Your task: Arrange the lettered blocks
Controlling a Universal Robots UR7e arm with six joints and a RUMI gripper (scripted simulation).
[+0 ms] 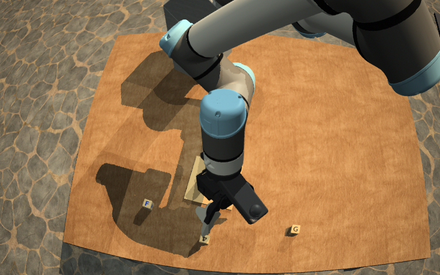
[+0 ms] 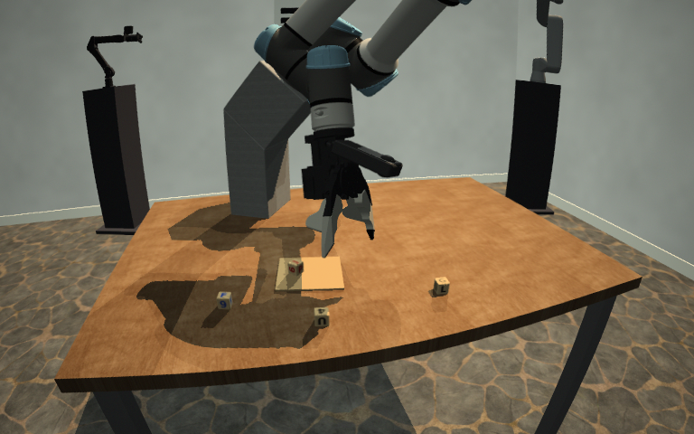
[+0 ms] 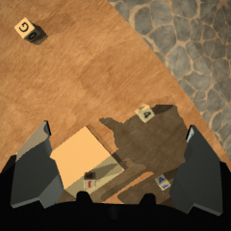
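My gripper (image 2: 348,246) (image 3: 118,124) is open and empty, high above the mat's area. The mat (image 1: 193,184) (image 2: 322,273) (image 3: 82,154) is partly hidden by the arm in the top view. A block with red characters (image 2: 295,267) (image 3: 89,180) stands on the mat's shaded left part; its top character is too small to read surely. The blue F block (image 1: 147,204) (image 2: 224,300) (image 3: 163,182) is off the mat to the left. The black 4 block (image 1: 204,239) (image 2: 321,316) (image 3: 144,113) is in front of it. The G block (image 1: 294,229) (image 2: 441,286) (image 3: 25,28) is off to the right.
The wooden table (image 1: 324,145) (image 2: 435,230) has its front edge a little beyond the 4 block. The grey robot pedestal (image 2: 250,168) stands at the back left. The arm's shadow covers the F block and the left part of the mat.
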